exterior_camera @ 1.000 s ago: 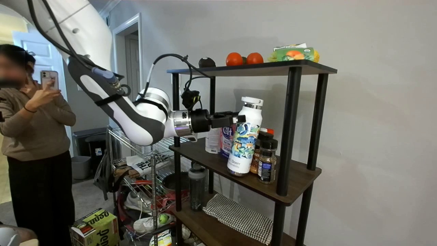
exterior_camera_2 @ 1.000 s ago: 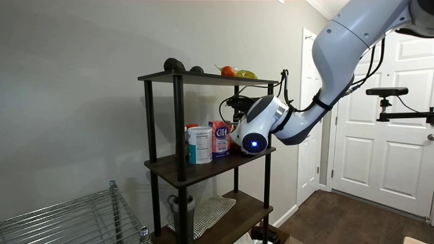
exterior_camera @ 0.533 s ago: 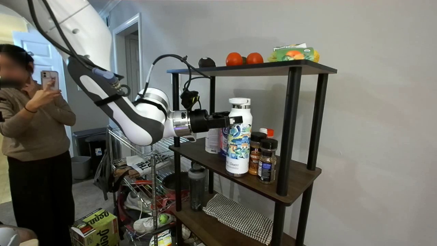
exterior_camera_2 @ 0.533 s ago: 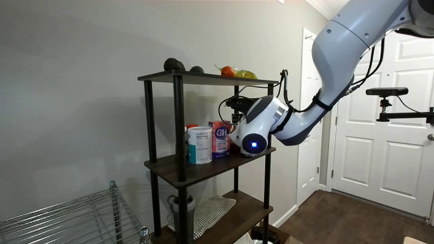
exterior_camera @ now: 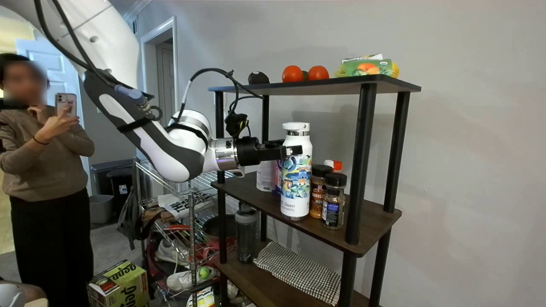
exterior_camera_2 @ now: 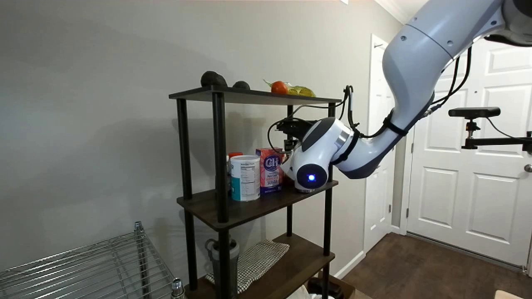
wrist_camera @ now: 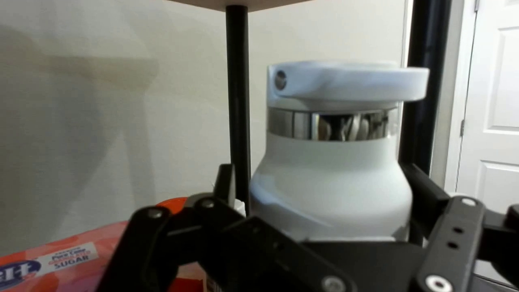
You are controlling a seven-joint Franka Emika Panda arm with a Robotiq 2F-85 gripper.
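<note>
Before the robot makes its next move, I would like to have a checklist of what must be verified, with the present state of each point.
1. Bottle upright on the middle shelf: ok.
2. Jaws of the tool open, with the bottle between them: ok.
3. Tool free of the bottle on both sides: cannot tell; the wrist view shows a gap towards the sugar box, but contact opposite is unclear.
4. Lid on the bottle: ok.
5. Room between lid and top shelf: ok, a gap shows.
6. Space between the bottle and the black-lidded jars: not ok; hardly any shows in an exterior view.
</note>
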